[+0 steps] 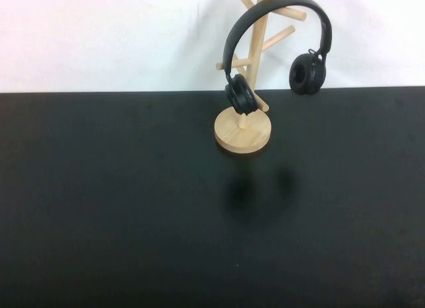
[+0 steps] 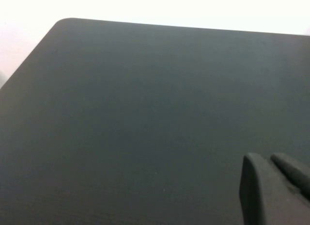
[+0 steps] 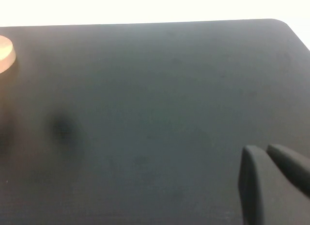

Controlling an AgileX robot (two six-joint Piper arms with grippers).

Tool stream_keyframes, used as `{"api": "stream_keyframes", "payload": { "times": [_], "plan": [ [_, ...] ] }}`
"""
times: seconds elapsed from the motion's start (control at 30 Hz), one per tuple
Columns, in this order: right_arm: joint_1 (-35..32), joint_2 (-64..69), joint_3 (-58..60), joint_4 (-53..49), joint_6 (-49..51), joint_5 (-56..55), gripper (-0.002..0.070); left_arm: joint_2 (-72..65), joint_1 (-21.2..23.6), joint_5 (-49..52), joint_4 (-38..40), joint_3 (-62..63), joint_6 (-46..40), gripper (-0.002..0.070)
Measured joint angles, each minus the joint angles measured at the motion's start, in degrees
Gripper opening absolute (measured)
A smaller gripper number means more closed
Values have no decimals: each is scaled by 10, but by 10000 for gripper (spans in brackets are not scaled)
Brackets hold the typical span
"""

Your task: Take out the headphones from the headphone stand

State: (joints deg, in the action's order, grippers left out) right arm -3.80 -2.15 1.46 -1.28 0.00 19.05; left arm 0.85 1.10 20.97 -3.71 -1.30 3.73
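Note:
The black headphones (image 1: 240, 94) hang on the light wooden headphone stand (image 1: 243, 133) at the far middle of the table. Their headband arches over the pegs; one ear cup rests low by the pole and the other (image 1: 307, 72) hangs to the right of it. Neither arm shows in the high view. My left gripper (image 2: 267, 158) hovers over bare black table, shut and holding nothing. My right gripper (image 3: 263, 149) is likewise shut and empty above the table. An edge of the stand's round base (image 3: 6, 60) shows far from it in the right wrist view.
The black table (image 1: 133, 208) runs to a white wall behind the stand. A rounded table corner (image 2: 65, 22) shows in the left wrist view and another (image 3: 278, 24) in the right wrist view. The headphones' shadow (image 1: 255, 188) lies in front of the stand.

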Motion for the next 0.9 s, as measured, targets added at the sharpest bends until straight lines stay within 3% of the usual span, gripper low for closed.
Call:
{"api": "stream_keyframes", "payload": {
  "times": [0.17,0.33,0.6,0.77,0.9],
  "plan": [
    [0,0,0,-12,0,-19,-8,0,0,0,0,0,0,-4],
    [0,0,0,85,0,-63,-8,0,0,0,0,0,0,-4],
    [0,0,0,361,21,-159,-8,0,0,0,0,0,0,-4],
    [0,0,0,403,19,-196,-8,0,0,0,0,0,0,-4],
    [1,15,-27,421,19,-139,-8,0,0,0,0,0,0,-4]
  ]
}}
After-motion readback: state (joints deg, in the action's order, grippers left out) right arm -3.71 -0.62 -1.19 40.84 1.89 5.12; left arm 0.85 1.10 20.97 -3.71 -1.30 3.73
